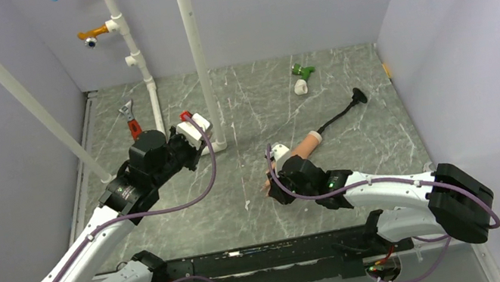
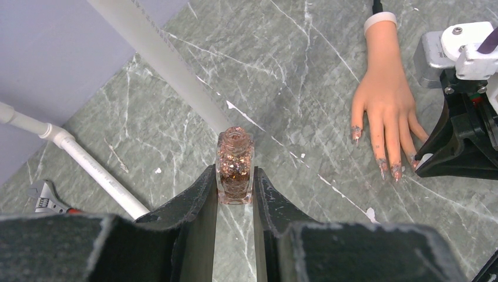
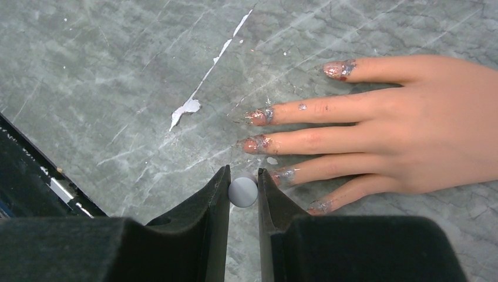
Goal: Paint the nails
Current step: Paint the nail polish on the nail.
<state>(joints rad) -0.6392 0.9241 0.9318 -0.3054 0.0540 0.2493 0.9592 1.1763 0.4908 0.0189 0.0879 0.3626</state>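
Observation:
The peach mannequin hand [image 3: 423, 135] lies flat on the marble table, fingers spread. Its nails [image 3: 258, 143] carry glittery silver-copper smears, as the left wrist view's nails [image 2: 390, 170] show too. My right gripper [image 3: 242, 182] is shut on a small white round cap [image 3: 242, 191], just beside the lower fingertips. From above, the right gripper [image 1: 273, 183] covers most of the fingers, and only the hand's wrist end [image 1: 302, 149] and a few fingertips show. My left gripper [image 2: 235, 188] is shut on an uncapped clear bottle of copper glitter polish [image 2: 235, 167], off to the hand's left.
Two white pipes [image 1: 196, 58] rise at the back left, one close behind the left gripper [image 1: 195, 129]. A red-handled wrench [image 1: 130, 121] lies by the left wall. A green-and-white object [image 1: 302, 75] and a black cable [image 1: 348, 105] lie beyond the hand.

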